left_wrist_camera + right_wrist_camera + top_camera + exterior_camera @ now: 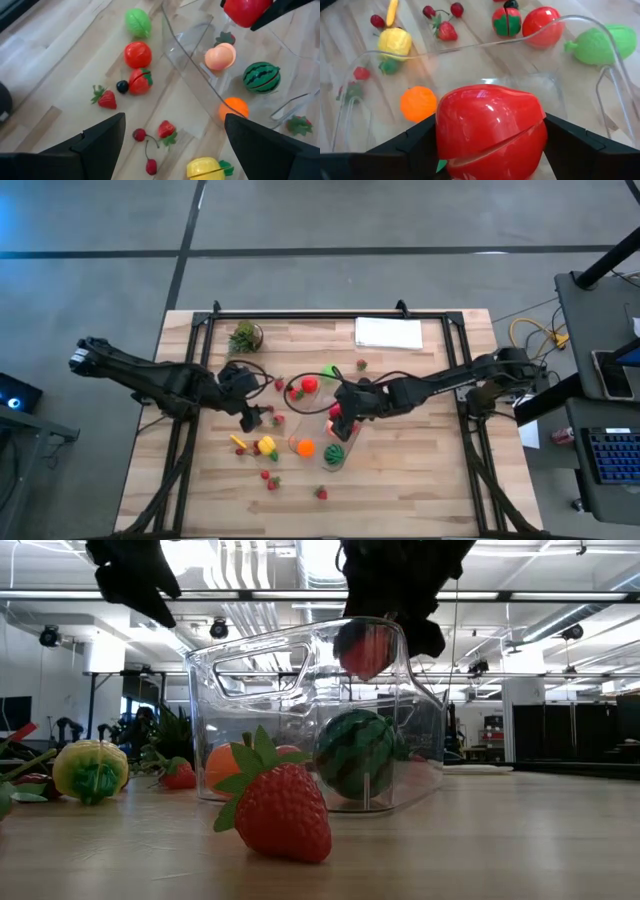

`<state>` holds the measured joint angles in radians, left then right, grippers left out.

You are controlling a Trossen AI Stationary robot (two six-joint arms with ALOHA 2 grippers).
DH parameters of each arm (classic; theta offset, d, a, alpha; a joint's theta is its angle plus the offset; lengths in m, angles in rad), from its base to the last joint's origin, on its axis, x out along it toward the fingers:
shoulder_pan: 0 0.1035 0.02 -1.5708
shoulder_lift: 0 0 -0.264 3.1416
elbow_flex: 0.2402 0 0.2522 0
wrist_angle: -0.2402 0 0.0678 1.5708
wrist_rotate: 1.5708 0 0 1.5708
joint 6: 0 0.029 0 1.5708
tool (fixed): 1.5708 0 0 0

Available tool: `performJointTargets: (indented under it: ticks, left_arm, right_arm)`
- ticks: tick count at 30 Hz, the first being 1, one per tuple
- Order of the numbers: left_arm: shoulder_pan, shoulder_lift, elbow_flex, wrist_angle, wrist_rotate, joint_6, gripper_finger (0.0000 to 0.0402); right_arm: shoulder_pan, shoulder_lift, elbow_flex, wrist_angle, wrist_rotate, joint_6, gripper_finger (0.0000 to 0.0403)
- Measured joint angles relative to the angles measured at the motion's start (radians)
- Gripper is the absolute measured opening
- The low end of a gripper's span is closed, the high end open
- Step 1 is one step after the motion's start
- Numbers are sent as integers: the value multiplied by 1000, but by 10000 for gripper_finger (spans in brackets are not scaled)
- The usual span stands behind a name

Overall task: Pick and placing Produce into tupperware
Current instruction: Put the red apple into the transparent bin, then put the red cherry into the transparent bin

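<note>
A: On the left, the left gripper [248, 418] is seen hanging above the counter [420, 490], fingers spread wide apart, nothing held between them.

B: Beneath and around it, loose produce is scattered: cherries [145, 147], small strawberries [104, 97], a yellow piece [266, 445], a red tomato [137, 54] and a light green piece [137, 23].

A: Moving to the middle, the clear tupperware [300, 670] is found standing on the counter. An orange [305, 447], a watermelon [356, 753] and a peach-coloured piece [220, 56] are already lying inside it.

B: Above the tub's open top, the right gripper [490, 135] is positioned, and a red apple [365, 650] is seen between its fingers, touched on both sides.

A: In the low view, a big strawberry [278, 805] is seen lying on the counter in front of the tub.

B: Farther right, a white sheet [389, 332] is laid at the back edge.
</note>
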<state>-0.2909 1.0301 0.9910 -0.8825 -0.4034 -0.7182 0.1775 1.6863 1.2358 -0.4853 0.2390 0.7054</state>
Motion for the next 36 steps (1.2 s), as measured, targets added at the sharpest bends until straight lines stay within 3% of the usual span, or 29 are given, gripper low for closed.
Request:
performJointTargets:
  ticks: [8, 15, 25, 28, 36]
  left_arm:
    - [0, -124, -124, 6, 0, -111, 327]
    - [1, -222, -197, 10, -5, -114, 327]
    - [1, -335, -281, 9, -15, -110, 327]
    - [1, -359, -292, 9, -16, -86, 327]
    - [21, -396, -292, 10, -100, 1, 327]
  right_arm:
    - [-14, 38, 3, -2, -10, 0, 292]
    - [-44, 46, 18, -2, -4, 7, 295]
    - [-89, 50, 17, -4, -34, 103, 356]
    - [-102, 46, 28, -27, 5, 175, 363]
    - [-281, 63, 194, -227, 12, 293, 363]
